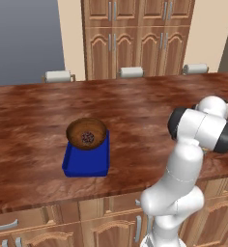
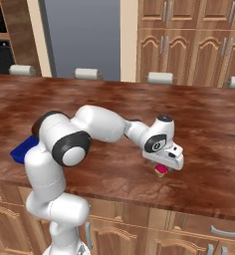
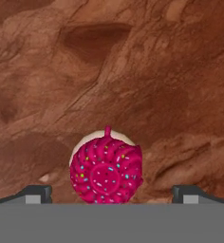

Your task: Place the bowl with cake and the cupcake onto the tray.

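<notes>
Directly beneath the pincer [image 3: 112,192], between its two widely parted fingertips [image 3: 35,193], sits the cupcake [image 3: 106,171], seen from above in the hand view with its pink-red swirled top dotted with coloured sprinkles and a pale rim of its base peeping out behind. The pincer is released, its tips standing well apart on either side of the cupcake with a clear gap to each, so nothing is grasped. In the right base view the pincer [image 2: 164,167] hangs low over the reddish-brown tabletop [image 2: 199,124], near its front edge, and the cupcake [image 2: 161,170] shows just under the hand as a small pink and yellowish spot; whether the tips reach down to the tabletop cannot be told from here. Far off to the pincer's left side, well apart from the cupcake, lies the blue tray [image 1: 85,161] on the tabletop [image 1: 34,125], and the brown wooden bowl [image 1: 86,133] with its dark speckled cake piece [image 1: 88,138] rests on the far end of that tray, its round rim reaching about as wide as the tray. In the right base view just a blue corner of the tray [image 2: 23,149] shows behind the arm's shoulder. Beyond the tabletop, on the far side from the pincer, stand wooden cabinets [image 1: 135,36] and a row of pale stool backs [image 2: 160,77] along the far edge.
</notes>
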